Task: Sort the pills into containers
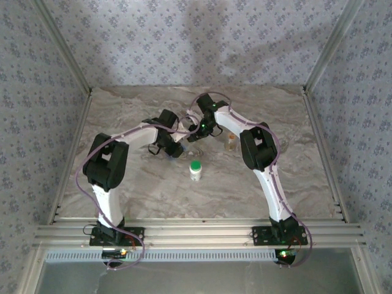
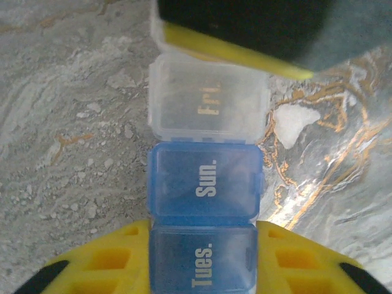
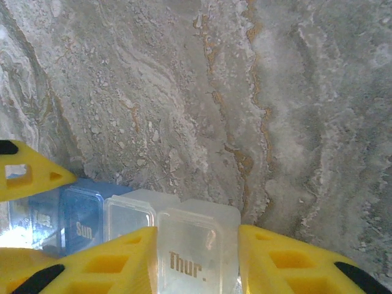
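Left gripper point(image 2: 202, 245) and right gripper point(image 3: 197, 245) both tight on pill organizer point(image 2: 205, 184), elbows outward

Lit softly and evenly from above in the overhead view, slightly hazy, with faint blurred shadows on the back wall point(image 1: 202, 37). Brighter in the wrist views: glare on the surface point(image 2: 294, 202) at lower right of the left one, a burnt-out white patch at lower left of the right one. Sharp on the pill box point(image 2: 205, 184), soft towards the bottom edges.
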Available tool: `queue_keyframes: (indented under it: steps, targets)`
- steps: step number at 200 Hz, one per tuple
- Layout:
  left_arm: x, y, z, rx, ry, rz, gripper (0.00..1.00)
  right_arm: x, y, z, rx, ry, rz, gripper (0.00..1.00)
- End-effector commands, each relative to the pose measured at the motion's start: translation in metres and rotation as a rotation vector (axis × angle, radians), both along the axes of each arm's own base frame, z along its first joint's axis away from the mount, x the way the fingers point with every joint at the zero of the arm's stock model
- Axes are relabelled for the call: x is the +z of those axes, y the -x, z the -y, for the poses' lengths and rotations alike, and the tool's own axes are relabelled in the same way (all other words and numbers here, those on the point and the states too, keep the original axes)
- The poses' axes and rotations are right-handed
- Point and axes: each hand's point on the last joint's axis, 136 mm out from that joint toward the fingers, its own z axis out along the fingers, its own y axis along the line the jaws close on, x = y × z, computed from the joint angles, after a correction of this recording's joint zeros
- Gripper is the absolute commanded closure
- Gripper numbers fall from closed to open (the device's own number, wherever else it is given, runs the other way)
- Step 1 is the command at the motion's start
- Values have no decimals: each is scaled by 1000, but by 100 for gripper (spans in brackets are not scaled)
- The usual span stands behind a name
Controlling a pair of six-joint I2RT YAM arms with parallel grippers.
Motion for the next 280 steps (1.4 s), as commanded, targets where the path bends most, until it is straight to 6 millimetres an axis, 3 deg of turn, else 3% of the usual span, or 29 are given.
queue_keyframes:
  steps: [1, 60, 88, 138, 209, 280]
  targets:
    - [8, -4, -8, 74, 67, -69, 71, -61, 20, 52, -33, 309, -77, 63]
    - [14, -9, -19, 174, 164, -137, 69, -69, 25, 65, 1, 431, -33, 63]
    - [16, -14, -29, 224, 181, -144, 53, -70, 25, 65, 8, 434, -35, 63]
    - [22, -24, -32, 248, 176, -94, 52, -69, 27, 64, 25, 433, -31, 63]
    - [33, -60, -52, 338, 140, 18, 52, -70, 28, 64, 47, 436, -27, 63]
    - [14, -77, -46, 338, 137, -66, 52, -71, 30, 63, 64, 439, -20, 64]
